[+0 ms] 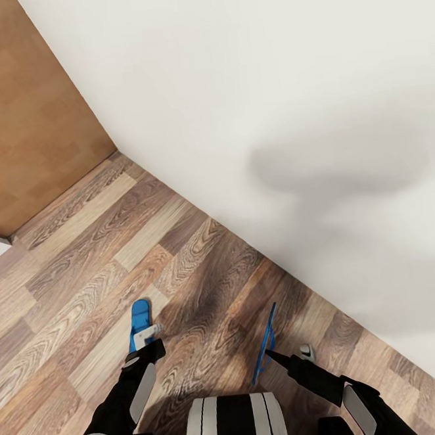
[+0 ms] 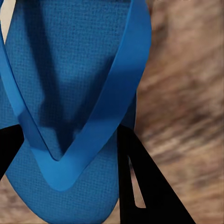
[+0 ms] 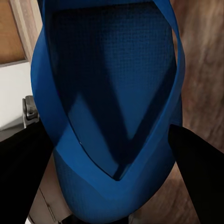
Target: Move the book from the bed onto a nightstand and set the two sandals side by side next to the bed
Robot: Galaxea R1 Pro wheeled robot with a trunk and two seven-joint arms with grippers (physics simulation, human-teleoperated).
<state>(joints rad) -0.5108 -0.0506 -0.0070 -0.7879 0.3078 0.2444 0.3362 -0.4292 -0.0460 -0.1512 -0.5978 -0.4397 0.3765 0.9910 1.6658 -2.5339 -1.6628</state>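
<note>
Here each arm is carrying one sandal over the plank floor (image 1: 82, 256), just off the white wall (image 1: 264, 75). The left gripper (image 1: 146, 346) is clamping its sandal (image 1: 140, 323) flat, long axis toward 12 o'clock. The right gripper (image 1: 272, 352) is pinching the other sandal (image 1: 265, 342) on edge, leaning toward 1 o'clock, so it is needing a roll before setting down.

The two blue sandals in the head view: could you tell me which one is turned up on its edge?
The sandal in the right gripper: that sandal shows as a thin blue line. The one in the left gripper shows its broad face.
</note>
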